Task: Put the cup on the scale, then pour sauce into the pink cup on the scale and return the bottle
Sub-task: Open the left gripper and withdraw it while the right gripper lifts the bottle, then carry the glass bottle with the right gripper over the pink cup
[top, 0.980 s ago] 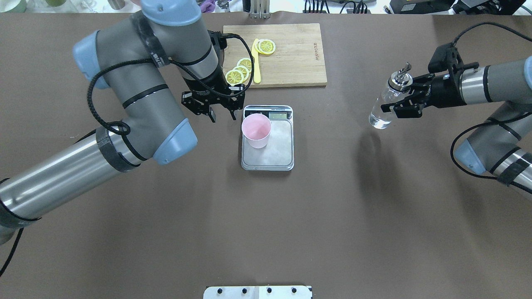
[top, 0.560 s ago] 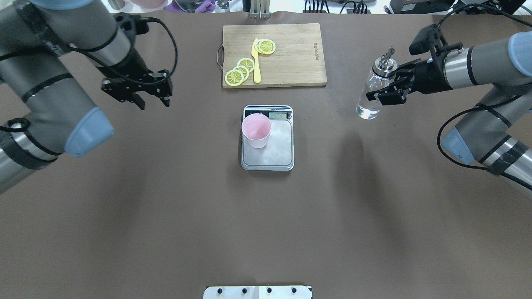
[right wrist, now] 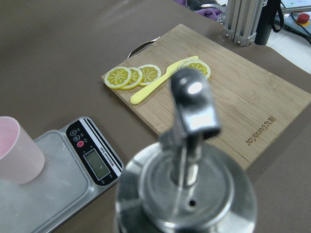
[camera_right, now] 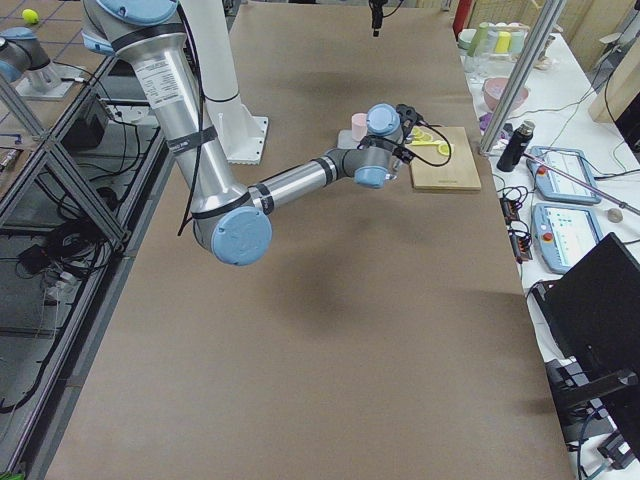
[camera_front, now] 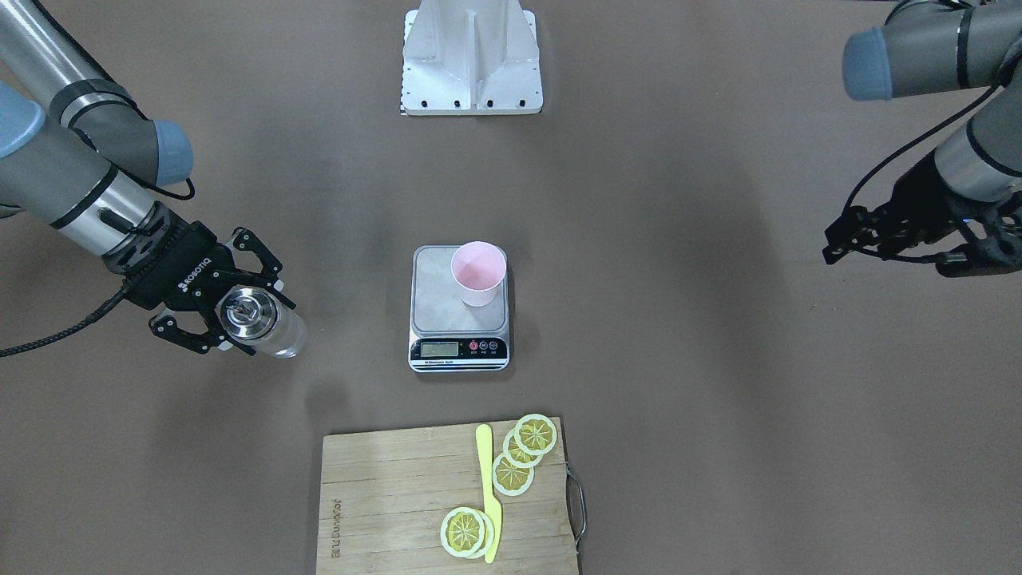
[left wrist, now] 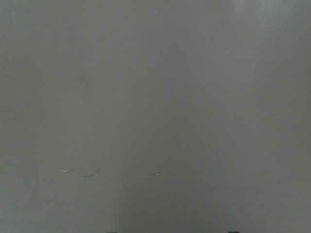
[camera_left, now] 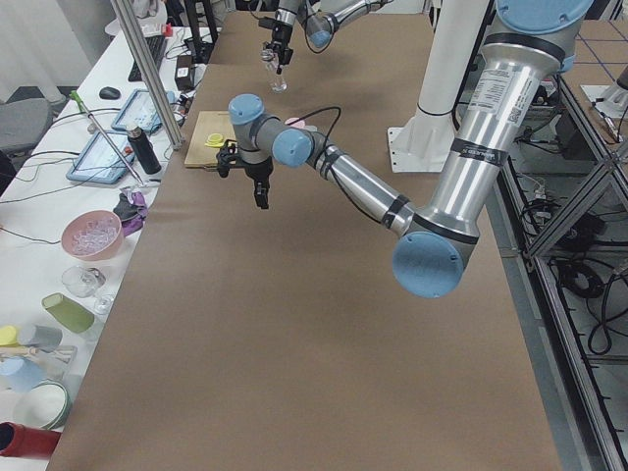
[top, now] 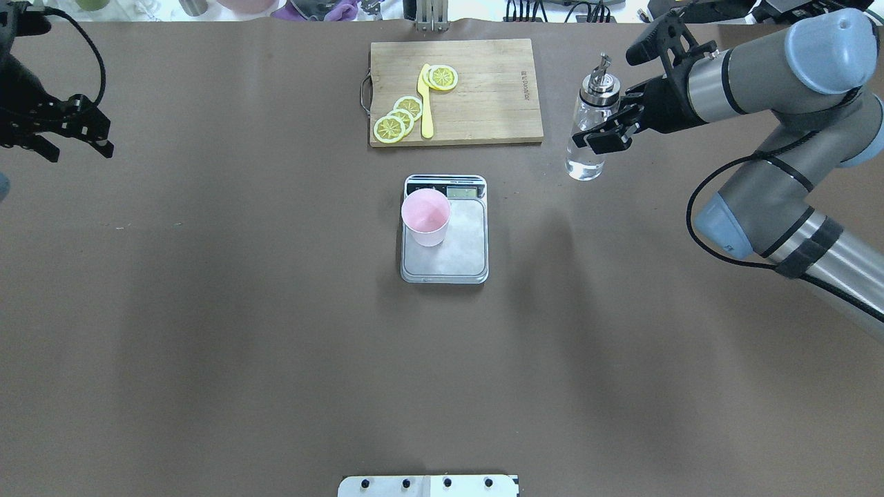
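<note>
One cup point(top: 428, 219) stands on the scale point(top: 457, 261); right pincer point(top: 598, 138) pinches the bottle point(top: 585, 160) aloft, left pincer point(top: 77, 149) hangs spread

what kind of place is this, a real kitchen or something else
Most likely a robotics lab staged as a kitchen: robot arms over a table, aluminium framing and tablets beside it, a kitchen scale and cutting board as props.

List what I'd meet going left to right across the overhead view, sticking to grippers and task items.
left gripper → cup, standing on the left part of the scale → bottle, held by the right gripper
</note>
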Available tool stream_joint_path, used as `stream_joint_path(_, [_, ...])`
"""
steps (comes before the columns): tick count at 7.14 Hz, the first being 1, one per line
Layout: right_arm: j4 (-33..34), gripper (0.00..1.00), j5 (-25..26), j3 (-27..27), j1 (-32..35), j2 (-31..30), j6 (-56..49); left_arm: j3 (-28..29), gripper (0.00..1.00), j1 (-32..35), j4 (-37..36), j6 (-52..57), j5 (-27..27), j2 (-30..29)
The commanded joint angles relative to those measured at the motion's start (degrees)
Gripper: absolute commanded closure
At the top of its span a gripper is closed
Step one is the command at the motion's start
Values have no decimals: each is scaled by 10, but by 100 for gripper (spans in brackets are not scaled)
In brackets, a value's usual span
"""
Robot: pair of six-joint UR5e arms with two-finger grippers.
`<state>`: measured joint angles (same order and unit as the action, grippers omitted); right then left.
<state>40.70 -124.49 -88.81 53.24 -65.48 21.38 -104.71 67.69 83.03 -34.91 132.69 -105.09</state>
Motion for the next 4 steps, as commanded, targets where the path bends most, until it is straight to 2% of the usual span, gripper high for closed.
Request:
stream_joint_path(1, [58, 100, 8, -8, -31, 26, -71, 3, 11, 58, 0, 96, 1, 52])
stream_joint_path(4, [80, 100, 25, -43, -64, 26, -122, 12, 9, 110, 0, 177, 31, 92])
